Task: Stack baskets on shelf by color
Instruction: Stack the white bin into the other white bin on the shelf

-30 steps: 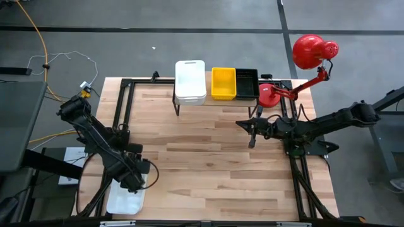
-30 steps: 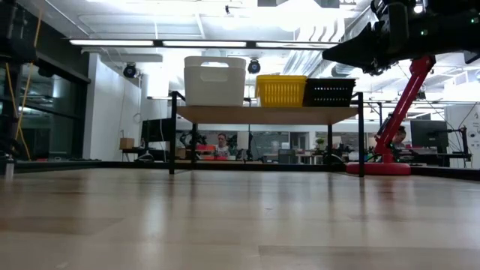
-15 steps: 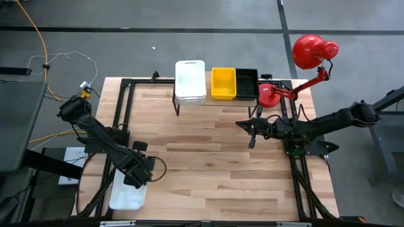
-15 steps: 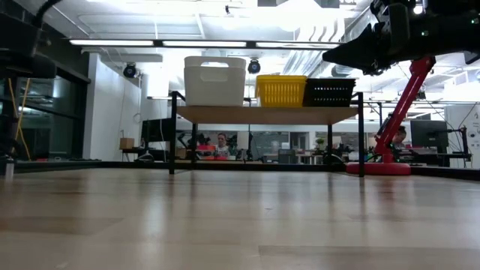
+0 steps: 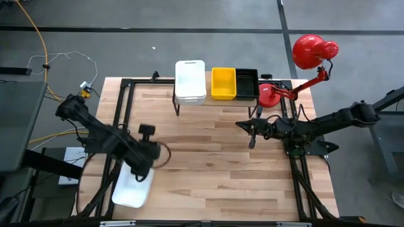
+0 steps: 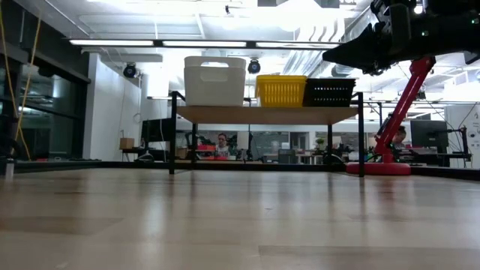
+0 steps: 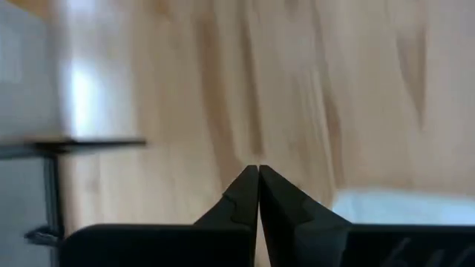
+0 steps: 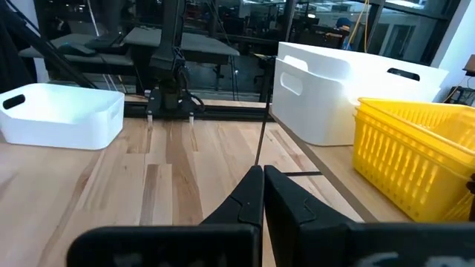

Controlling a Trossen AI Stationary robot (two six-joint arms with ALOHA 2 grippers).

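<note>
Baskets (image 5: 190, 81): three white, one yellow, one black

Baskets in three stacks side by side on shelf (image 6: 266, 114).

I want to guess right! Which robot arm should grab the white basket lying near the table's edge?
Probably the left. Its shut left gripper sits right beside the loose white basket, while the right gripper waits across the table near the shelf.
</note>
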